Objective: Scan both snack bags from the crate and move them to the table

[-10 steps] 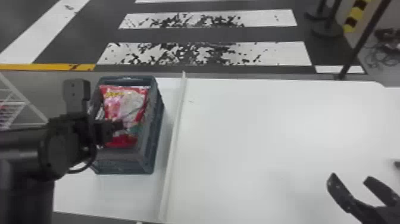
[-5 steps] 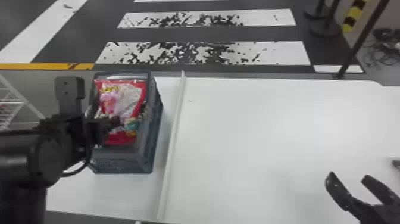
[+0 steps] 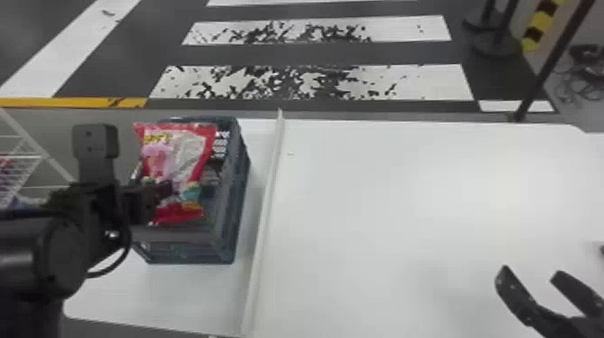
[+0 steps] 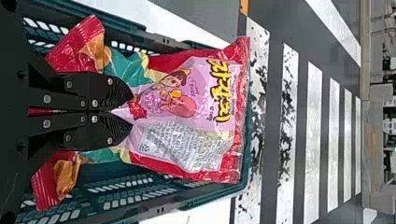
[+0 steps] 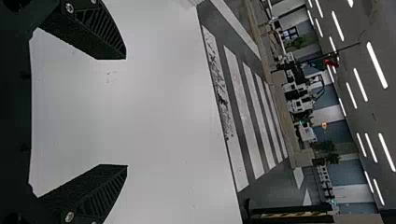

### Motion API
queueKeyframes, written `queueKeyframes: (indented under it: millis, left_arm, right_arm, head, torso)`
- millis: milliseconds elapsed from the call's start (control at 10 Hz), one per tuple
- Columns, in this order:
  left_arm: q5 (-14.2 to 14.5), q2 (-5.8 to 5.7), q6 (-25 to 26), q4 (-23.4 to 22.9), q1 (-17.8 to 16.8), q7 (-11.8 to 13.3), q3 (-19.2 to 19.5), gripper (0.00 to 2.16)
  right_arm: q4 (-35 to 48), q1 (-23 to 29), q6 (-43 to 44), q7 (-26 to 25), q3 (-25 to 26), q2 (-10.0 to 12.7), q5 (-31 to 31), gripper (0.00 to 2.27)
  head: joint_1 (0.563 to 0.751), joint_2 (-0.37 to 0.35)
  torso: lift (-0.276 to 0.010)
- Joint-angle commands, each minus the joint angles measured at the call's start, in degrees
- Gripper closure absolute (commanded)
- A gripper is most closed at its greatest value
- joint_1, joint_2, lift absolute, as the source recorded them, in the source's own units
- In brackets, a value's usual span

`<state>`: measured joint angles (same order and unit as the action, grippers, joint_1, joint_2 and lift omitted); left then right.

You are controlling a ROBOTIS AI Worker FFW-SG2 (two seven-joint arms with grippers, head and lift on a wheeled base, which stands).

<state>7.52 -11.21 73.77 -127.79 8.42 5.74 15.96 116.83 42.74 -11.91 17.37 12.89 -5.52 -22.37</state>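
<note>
My left gripper [image 3: 166, 191] is over the crate [image 3: 233, 202], at the red and pink snack bag [image 3: 179, 153]. In the left wrist view, the left gripper [image 4: 122, 112] is shut on the snack bag [image 4: 187, 93], pinching it near its bottom end so that the film bunches between the fingertips. The bag stands partly above the rim of the crate [image 4: 177, 198]. A second snack bag cannot be made out. My right gripper [image 3: 530, 274] stands open over the table's near right part; in the right wrist view, the right gripper [image 5: 126, 112] has nothing between its fingers.
A raised white strip [image 3: 265, 211] runs along the white table [image 3: 382, 202] between the crate and the right-hand surface. A wire rack [image 3: 20, 166] stands at the far left. Dark posts [image 3: 548, 67] rise beyond the table's back right.
The snack bag has risen in the crate with my left gripper, and more of the crate's inside shows beside it. The right gripper has stayed almost still.
</note>
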Motion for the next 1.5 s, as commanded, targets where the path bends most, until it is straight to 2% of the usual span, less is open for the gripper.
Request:
queueKeyframes:
  millis: [0, 200, 400, 700, 900, 1100, 1200, 1300, 1400]
  left_arm:
    - [0.39, -0.04, -0.68, 0.00, 0.72, 0.23, 0.74, 2.14]
    - [0.82, 0.40, -1.21, -2.47, 2.04, 0.59, 0.48, 2.14]
    - [1.53, 1.45, -1.21, -5.37, 2.48, 0.76, 0.22, 2.14]
    - [1.97, 1.81, -1.56, -10.02, 3.71, 0.41, 0.92, 2.14]
    - [5.39, 2.33, -1.21, -15.83, 5.64, 1.03, 3.38, 2.14]
    - [8.38, 3.56, 0.37, -22.77, 8.45, 2.96, 3.56, 2.14]
    - [10.58, 4.35, 1.43, -24.00, 9.07, 3.93, 2.94, 2.14]
    - [10.58, 5.32, 1.43, -24.09, 9.07, 4.37, 0.30, 2.14]
    - [9.09, 6.29, 1.25, -23.65, 8.10, 4.54, -3.91, 2.14]
  right_arm:
    - [0.07, 0.24, 0.00, 0.21, 0.29, -0.02, -0.74, 0.10]
    - [0.51, 0.41, 0.00, 0.21, 0.29, 0.07, -1.18, 0.10]
    - [0.77, 1.03, 0.00, 0.12, 0.56, 0.07, -1.27, 0.10]
    - [1.03, 1.38, 0.00, 0.12, 1.17, 0.16, -1.54, 0.10]
    - [1.47, 1.47, 0.00, 0.04, 1.17, 0.33, -1.54, 0.10]
    - [2.27, 1.03, 0.00, -0.93, 1.61, 0.33, -1.01, 0.10]
    - [2.62, 0.50, -0.70, -1.72, 2.05, 0.33, -0.74, 0.10]
    - [2.62, -0.03, -1.58, -1.72, 2.67, 0.42, -0.74, 0.10]
    - [2.62, -0.20, -1.93, -1.72, 3.28, 0.77, -0.74, 0.10]
  head:
    - [0.695, 0.132]
    - [0.695, 0.139]
    - [0.695, 0.125]
    - [0.695, 0.094]
    - [0.695, 0.088]
    - [0.695, 0.070]
    - [0.695, 0.040]
    - [0.695, -0.004]
    - [0.695, -0.051]
  torso:
    - [-0.087]
    - [-0.087]
    - [-0.087]
    - [-0.087]
    - [-0.087]
    - [-0.087]
    - [-0.087]
    - [-0.087]
    - [-0.087]
